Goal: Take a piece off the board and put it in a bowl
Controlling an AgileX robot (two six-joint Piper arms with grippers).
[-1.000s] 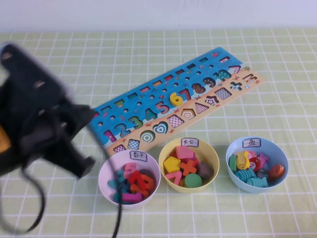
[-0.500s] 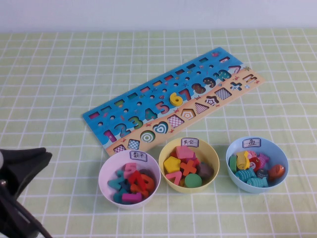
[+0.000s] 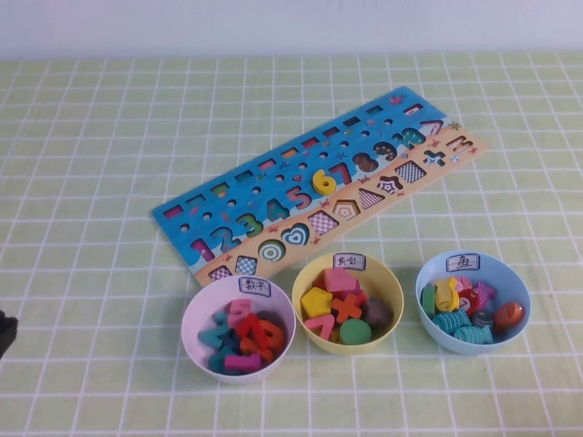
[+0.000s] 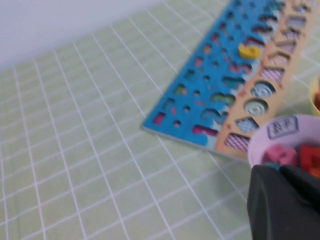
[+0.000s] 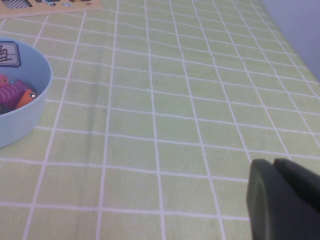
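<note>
1. the pink piece [image 3: 340,279] lies in the yellow bowl [image 3: 393,285], on top of the other shapes there and just under the white label on the rim. judged from that, the drop is done and the step in hand is the pull-back.
2. the board [image 3: 182,211] lies slantwise behind the three bowls, its shape slots in the tan half showing empty, with only a yellow 6 [image 3: 323,182] standing proud in the blue half.
3. the left gripper [image 4: 282,200] is off the near left edge of the table in the high view, where only a dark sliver [image 3: 5,333] shows; its wrist view looks past the lilac bowl [image 4: 260,145] to the board. its fingers look pressed together and hold nothing, though the blur makes this less than sure.
4. the right gripper [image 5: 282,195] does not show in the high view; its wrist view places it low over bare cloth beside the blue bowl [image 5: 30,107], apart from it. its jaws seem pressed together and empty.
5. if another piece is wanted, the next move calls for a reach back over the bowls to the board without clipping a rim.
</note>
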